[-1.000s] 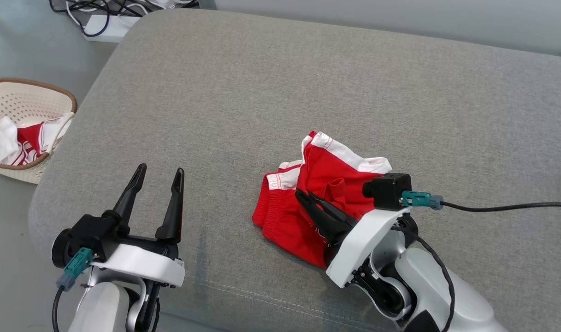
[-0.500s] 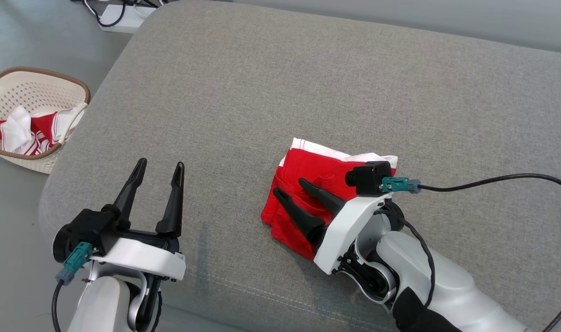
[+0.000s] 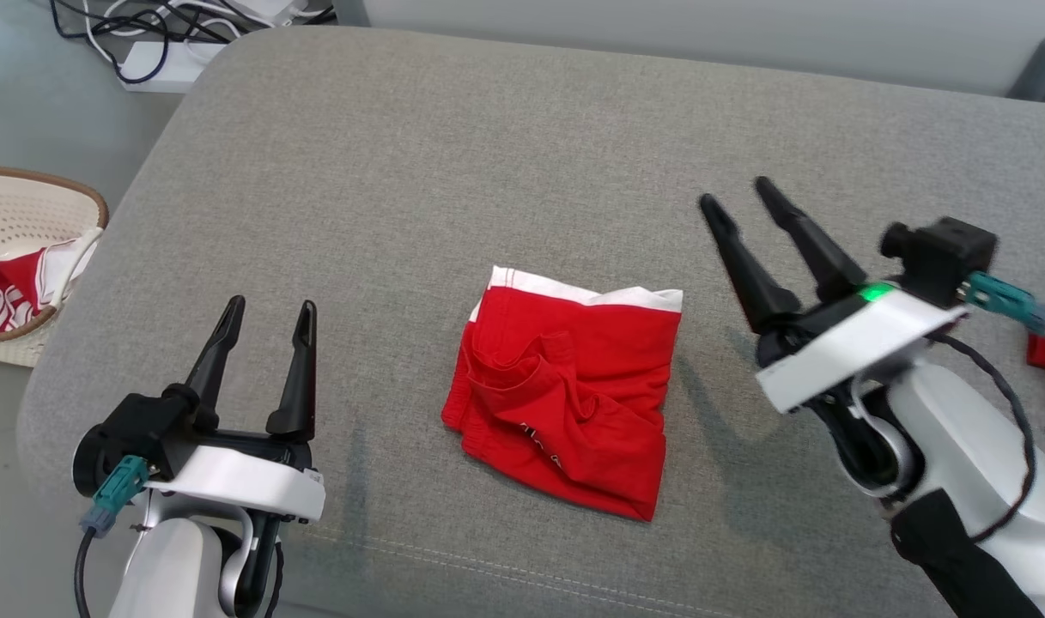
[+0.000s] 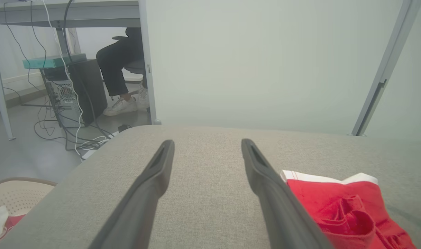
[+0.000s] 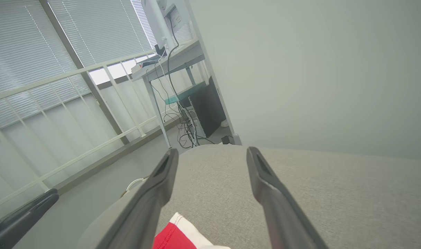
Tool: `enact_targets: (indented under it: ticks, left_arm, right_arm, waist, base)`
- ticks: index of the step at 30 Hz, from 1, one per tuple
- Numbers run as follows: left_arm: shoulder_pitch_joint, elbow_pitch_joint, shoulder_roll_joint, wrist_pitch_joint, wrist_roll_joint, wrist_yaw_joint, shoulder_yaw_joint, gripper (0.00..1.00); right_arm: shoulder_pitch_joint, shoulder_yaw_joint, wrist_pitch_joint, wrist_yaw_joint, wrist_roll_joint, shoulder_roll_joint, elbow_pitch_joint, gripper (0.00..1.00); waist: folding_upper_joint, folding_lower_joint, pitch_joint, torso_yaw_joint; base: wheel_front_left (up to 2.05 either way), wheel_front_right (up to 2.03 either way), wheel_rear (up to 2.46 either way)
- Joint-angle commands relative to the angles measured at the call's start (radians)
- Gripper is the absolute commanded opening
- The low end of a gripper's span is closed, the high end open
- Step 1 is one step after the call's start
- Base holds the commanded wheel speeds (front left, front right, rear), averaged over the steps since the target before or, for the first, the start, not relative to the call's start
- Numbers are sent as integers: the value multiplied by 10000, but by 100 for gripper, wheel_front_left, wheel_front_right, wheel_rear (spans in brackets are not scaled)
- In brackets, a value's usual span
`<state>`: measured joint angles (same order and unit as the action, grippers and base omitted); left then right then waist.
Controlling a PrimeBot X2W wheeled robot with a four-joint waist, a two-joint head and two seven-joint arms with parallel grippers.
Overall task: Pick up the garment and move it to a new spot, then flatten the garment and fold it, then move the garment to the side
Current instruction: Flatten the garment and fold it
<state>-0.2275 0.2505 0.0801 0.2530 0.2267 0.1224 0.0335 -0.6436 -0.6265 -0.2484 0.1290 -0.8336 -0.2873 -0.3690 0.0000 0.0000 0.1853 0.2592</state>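
Grey sofa cushion (image 3: 488, 146) now bears the red shorts (image 3: 565, 395) at its middle, roughly folded (white waistband (image 3: 574, 293) farthest), because the right claw (image 3: 734, 192) has let go and drawn off rightward, spread empty like the idle left claw (image 3: 271, 305), so probably only the sideways move remains.

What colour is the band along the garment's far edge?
White band on the red garment; head view shows it best.

White wrist shells (image 3: 230, 485), long black fingers (image 3: 739, 262), teal cable plugs (image 3: 117, 487) (green light (image 3: 872, 293) lit)
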Motion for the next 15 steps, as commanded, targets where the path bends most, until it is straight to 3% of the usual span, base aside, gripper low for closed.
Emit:
enact_targets:
  ticks: [1,6,15]
  left_arm:
    - [-108,-296,250,88,-105,16,-402,100]
    - [54,-281,280,88,-185,29,-499,100]
    - [470,-284,332,88,-204,32,-770,100]
  right_arm:
    - [506,112,-126,17,248,155,365,100]
    - [2403,2171,-130,17,2322,-88,1065,100]
    - [4848,3657,-132,17,3984,1008,1936,100]
  waist:
    - [0,0,-70,-112]
    - [0,0,-264,-301]
    - [0,0,-626,-770]
  base:
    - [0,0,0]
    - [0,0,0]
    - [0,0,0]
